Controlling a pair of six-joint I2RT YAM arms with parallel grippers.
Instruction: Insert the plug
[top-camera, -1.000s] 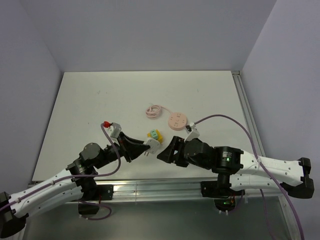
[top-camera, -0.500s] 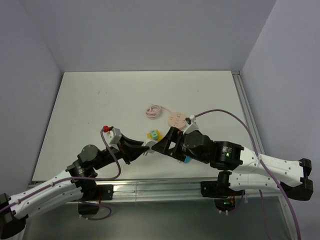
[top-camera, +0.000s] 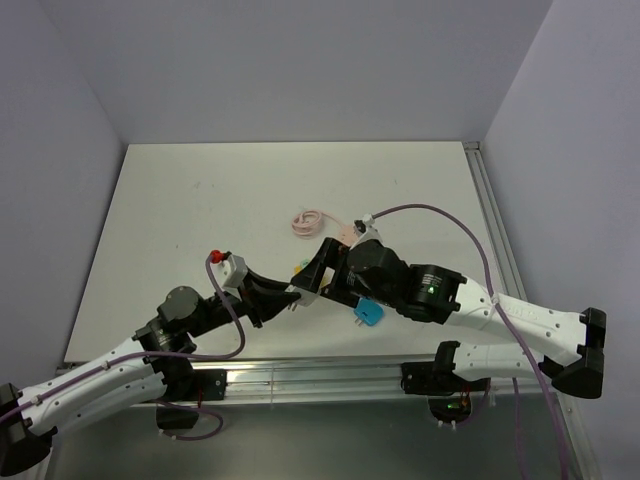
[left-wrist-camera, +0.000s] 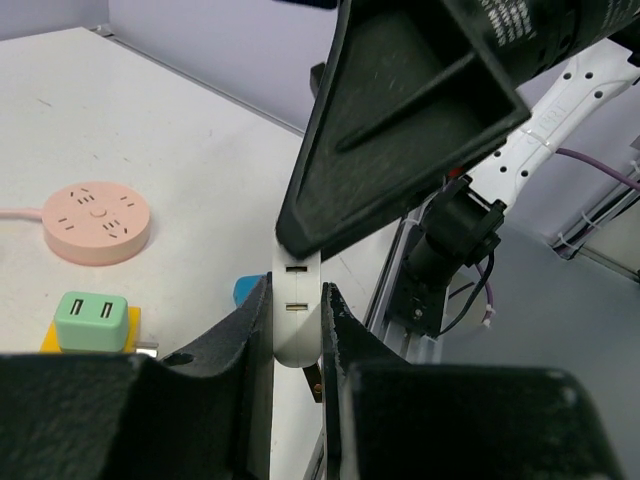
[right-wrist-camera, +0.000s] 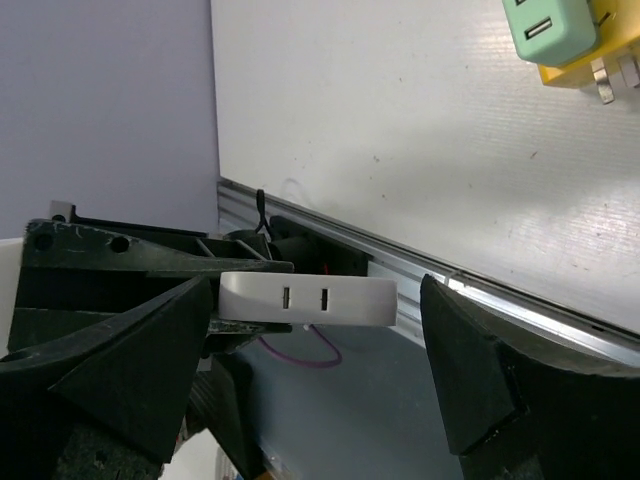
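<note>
Left tool pinching white adapter, right tool standing wide open around it, green cube lying on table.

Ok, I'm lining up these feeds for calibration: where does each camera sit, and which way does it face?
Top external: above and behind the bases, facing down onto the table; both arms show, left gripper and right gripper tip to tip.
Left wrist: on the left arm, facing along its fingers, shut on the white adapter, toward the pink socket.
Right wrist: on the right arm, facing between its open fingers at that adapter.
Shared: both wrist views show the white adapter and green adapter.
</note>
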